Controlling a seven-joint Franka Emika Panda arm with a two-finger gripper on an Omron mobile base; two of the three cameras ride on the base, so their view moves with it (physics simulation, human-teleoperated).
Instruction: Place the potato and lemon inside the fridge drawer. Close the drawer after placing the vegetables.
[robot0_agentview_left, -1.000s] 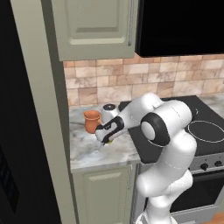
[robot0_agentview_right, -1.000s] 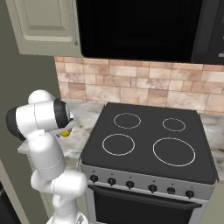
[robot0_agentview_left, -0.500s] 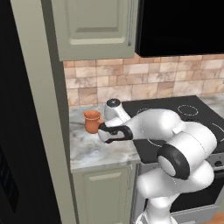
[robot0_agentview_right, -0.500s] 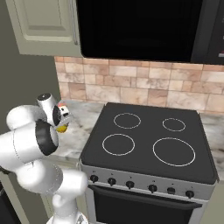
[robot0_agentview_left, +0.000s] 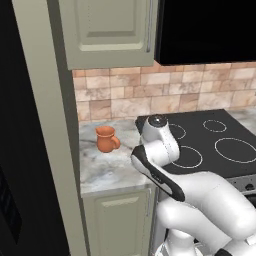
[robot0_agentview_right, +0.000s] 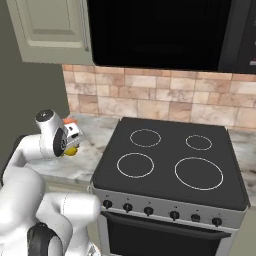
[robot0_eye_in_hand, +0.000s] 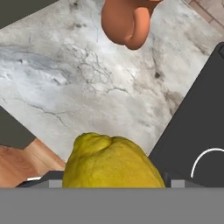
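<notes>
1. The small bright yellow oval lemon (robot0_eye_in_hand: 111, 162) sits at 6 o'clock in the hand view, right between the two dark finger tips, whose ends are mostly hidden behind the fruit.
2. The two-finger gripper (robot0_agentview_right: 71, 145) is pinching the lemon; in the right base view a yellow patch (robot0_agentview_right: 71, 150) peeks out beneath the hand, raised off the marble.
3. The lemon hangs over the grey-veined marble counter (robot0_eye_in_hand: 65, 83), not touching it, close to the counter's front edge.
4. In the hand view the rounded terracotta jug (robot0_eye_in_hand: 127, 22) stands at 12 o'clock from the lemon, well apart from it.
5. In the left base view the jug (robot0_agentview_left: 106, 139) stands upright on the counter (robot0_agentview_left: 100, 170) at about 10 o'clock from the white arm's wrist, its handle turned towards the stove; whether anything is in it cannot be told.
6. The black glass cooktop with white ring burners (robot0_agentview_right: 170, 160) lies at 3 o'clock of the gripper in the right base view; its dark edge (robot0_eye_in_hand: 192, 131) runs just beside the lemon at 3 o'clock in the hand view.
7. A pale green wall cabinet (robot0_agentview_left: 107, 30) hangs at 12 o'clock above the jug.
</notes>
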